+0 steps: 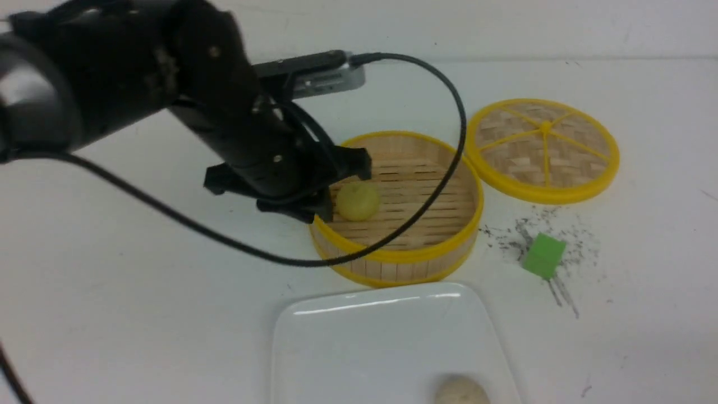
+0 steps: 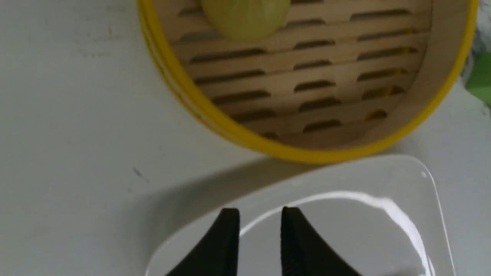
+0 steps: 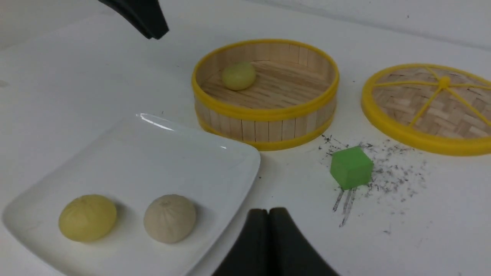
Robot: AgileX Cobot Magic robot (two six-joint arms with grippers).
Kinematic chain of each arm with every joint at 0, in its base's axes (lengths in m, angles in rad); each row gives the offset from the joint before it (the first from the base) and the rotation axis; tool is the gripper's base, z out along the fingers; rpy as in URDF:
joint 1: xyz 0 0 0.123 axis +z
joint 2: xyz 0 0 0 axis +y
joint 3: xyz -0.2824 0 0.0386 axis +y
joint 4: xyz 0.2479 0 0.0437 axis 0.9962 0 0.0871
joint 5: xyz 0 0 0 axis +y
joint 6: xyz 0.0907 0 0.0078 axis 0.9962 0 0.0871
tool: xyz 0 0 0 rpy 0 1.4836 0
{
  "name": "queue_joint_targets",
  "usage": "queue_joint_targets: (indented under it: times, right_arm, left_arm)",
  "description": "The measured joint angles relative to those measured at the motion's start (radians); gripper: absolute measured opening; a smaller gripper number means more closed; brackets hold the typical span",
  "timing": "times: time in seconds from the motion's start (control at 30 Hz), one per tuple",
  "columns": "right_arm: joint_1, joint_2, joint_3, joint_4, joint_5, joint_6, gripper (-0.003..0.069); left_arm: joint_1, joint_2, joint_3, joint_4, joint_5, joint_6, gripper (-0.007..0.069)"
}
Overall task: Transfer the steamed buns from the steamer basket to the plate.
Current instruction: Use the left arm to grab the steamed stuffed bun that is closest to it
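Note:
One pale yellow steamed bun (image 1: 357,201) (image 2: 245,19) (image 3: 238,75) lies in the bamboo steamer basket (image 1: 415,257) (image 2: 307,155) (image 3: 264,111), near its left wall. On the white plate (image 1: 364,336) (image 2: 345,230) (image 3: 153,153) sit a second yellow bun (image 3: 87,217) and a beige bun (image 1: 461,391) (image 3: 170,217). My left gripper (image 1: 339,188) (image 2: 260,214) hangs above the basket's left rim, close to the bun in the basket. Its jaws are open with nothing between them. My right gripper (image 3: 268,211) is shut and empty, near the plate's right edge, and is out of the front view.
The flat woven lid (image 1: 543,150) (image 3: 429,107) lies to the right of the basket and behind it. A green cube (image 1: 543,255) (image 3: 351,167) stands on a patch of dark scuff marks right of the basket. The left arm's cable loops over the basket.

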Motion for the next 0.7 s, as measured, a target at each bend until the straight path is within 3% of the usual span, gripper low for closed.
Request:
queue_joint_targets:
  times: [0.13, 0.3, 0.57, 0.7]
  right_arm:
    - [0.000, 0.026, 0.001, -0.003, -0.003, 0.003, -0.0008]
    - [0.000, 0.030, 0.001, -0.004, -0.004, 0.004, -0.0006]
    - [0.000, 0.030, 0.001, -0.004, -0.004, 0.004, -0.0006]
    - [0.000, 0.030, 0.001, -0.004, -0.004, 0.004, -0.0001]
  left_arm:
    - [-0.015, 0.116, -0.133, 0.065, 0.002, -0.038, 0.0343]
    - [-0.015, 0.260, -0.271, 0.065, 0.016, -0.039, 0.0391]
    - [-0.016, 0.418, -0.368, 0.065, 0.017, -0.029, 0.0389]
    - [-0.016, 0.466, -0.376, 0.093, 0.007, -0.037, 0.0319]
